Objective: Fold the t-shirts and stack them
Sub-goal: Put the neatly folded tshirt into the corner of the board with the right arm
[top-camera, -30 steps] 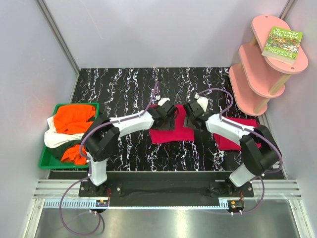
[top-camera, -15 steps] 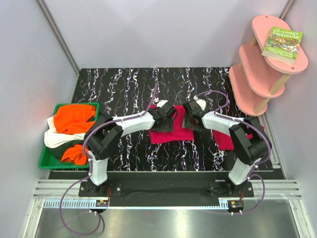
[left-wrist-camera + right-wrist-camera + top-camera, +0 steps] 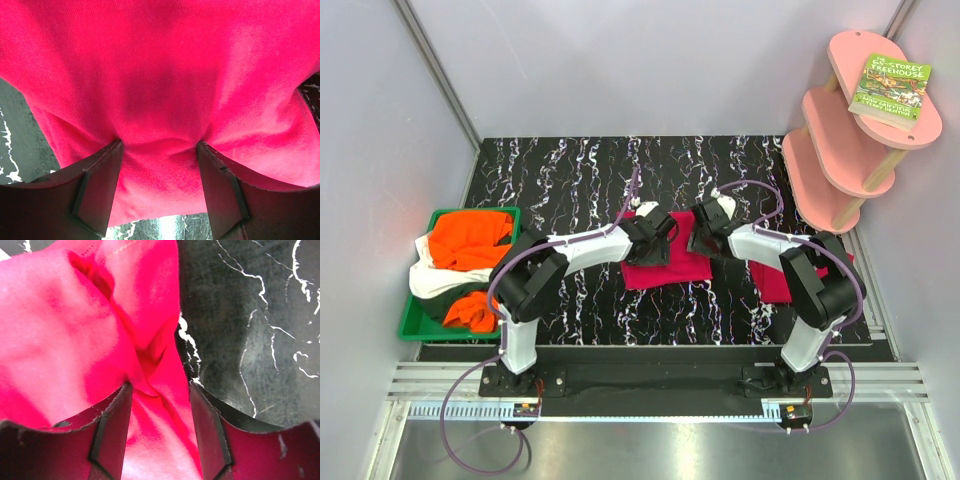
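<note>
A crimson-pink t-shirt (image 3: 670,265) lies folded at the middle of the table. My left gripper (image 3: 655,236) is at its far left edge, and in the left wrist view (image 3: 160,150) its jaws stand wide apart over the cloth (image 3: 160,75). My right gripper (image 3: 704,230) is at the far right corner, and in the right wrist view (image 3: 160,390) it is closing on a raised fold of the same shirt (image 3: 75,340). A second crimson-pink shirt (image 3: 772,283) lies at the right, partly under the right arm. Orange (image 3: 468,240) and white (image 3: 425,278) shirts are heaped in the tray.
The green plastic tray (image 3: 415,332) stands at the left table edge. A pink three-tier shelf (image 3: 840,140) with a green book (image 3: 890,88) on top stands at the back right. Grey walls close in the table on three sides.
My right gripper has come down slightly at the shirt's far right corner. My left gripper has barely moved.
</note>
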Motion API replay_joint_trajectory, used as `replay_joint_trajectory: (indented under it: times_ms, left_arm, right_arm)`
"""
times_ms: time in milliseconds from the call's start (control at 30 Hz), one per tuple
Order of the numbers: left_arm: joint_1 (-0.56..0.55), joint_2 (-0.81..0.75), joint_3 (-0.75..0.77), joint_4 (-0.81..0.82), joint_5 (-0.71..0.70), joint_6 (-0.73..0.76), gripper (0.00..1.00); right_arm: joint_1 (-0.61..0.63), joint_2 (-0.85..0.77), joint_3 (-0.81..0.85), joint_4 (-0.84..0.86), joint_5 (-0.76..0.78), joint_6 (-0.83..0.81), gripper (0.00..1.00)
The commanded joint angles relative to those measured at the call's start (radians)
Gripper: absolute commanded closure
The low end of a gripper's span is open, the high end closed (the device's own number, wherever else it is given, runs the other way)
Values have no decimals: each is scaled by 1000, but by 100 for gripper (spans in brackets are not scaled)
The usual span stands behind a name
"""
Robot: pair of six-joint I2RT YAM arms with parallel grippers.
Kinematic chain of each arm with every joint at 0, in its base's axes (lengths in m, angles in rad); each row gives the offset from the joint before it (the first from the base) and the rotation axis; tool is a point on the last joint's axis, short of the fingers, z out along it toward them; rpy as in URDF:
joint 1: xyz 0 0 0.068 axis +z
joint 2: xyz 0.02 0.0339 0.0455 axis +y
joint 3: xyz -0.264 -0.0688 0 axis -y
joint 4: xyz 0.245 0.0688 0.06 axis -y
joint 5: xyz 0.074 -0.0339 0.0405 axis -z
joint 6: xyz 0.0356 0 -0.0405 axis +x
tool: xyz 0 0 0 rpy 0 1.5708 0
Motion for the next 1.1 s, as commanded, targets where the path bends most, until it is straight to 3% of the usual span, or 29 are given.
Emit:
replay_joint_trajectory:
  times_ms: [0,100,233,400,567,667,933,1067]
  left_arm:
    - [4,81,-62,-43,50,-15,34]
    - [4,76,-57,-43,51,-12,34]
    - [4,73,-53,-45,51,-6,34]
    - [4,72,-50,-43,50,-1,34]
    - [4,76,-41,-45,57,-3,34]
    - [4,72,-37,-46,59,0,34]
    - [4,46,-37,-46,51,5,34]
    - [4,55,-25,-49,57,8,35]
  right_arm:
    - [-4,54,-65,-25,-94,36,42]
    - [-2,35,-82,-23,-97,39,40]
    - [-4,40,-92,-40,-120,44,49]
    - [-2,3,-138,-52,-100,48,76]
    - [-2,-34,-149,-75,-75,45,85]
    - [-2,-72,-154,-94,-52,45,99]
    - [-2,-227,-151,-134,44,7,100]
    - [-2,-221,-125,-146,48,2,100]
